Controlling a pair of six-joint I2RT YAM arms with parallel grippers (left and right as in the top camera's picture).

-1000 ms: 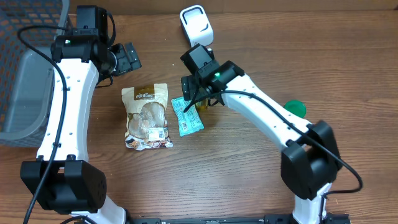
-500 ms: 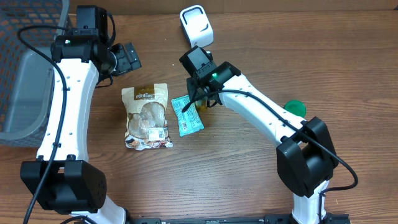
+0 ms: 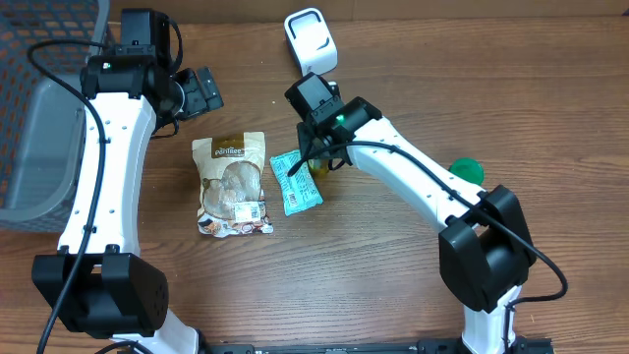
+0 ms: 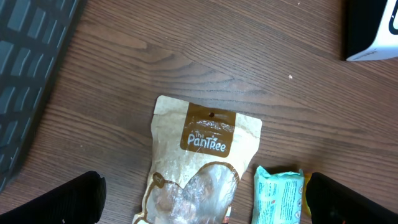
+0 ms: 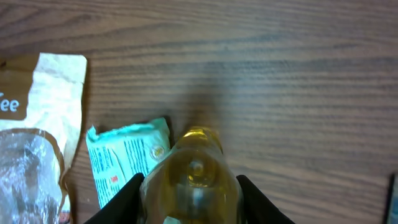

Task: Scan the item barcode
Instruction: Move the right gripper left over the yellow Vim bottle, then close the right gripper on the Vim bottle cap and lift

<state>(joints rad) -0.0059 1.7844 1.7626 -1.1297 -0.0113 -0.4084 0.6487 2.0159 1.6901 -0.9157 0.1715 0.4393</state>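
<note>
At the far left I see a gray bin on the edge of the brown tabletop. The left tool hangs above the wood with its fingers spread wide and nothing in them. Just below it a tan snack pouch lies flat. A small teal packet lies right beside the pouch. Next comes the yellow bottle, standing by the top corner of the teal packet. The right tool holds it, with a dark finger pressed on each side. The white scanner sits at the back, near the bottle but not touching it. A green lid rests off to the right.
</note>
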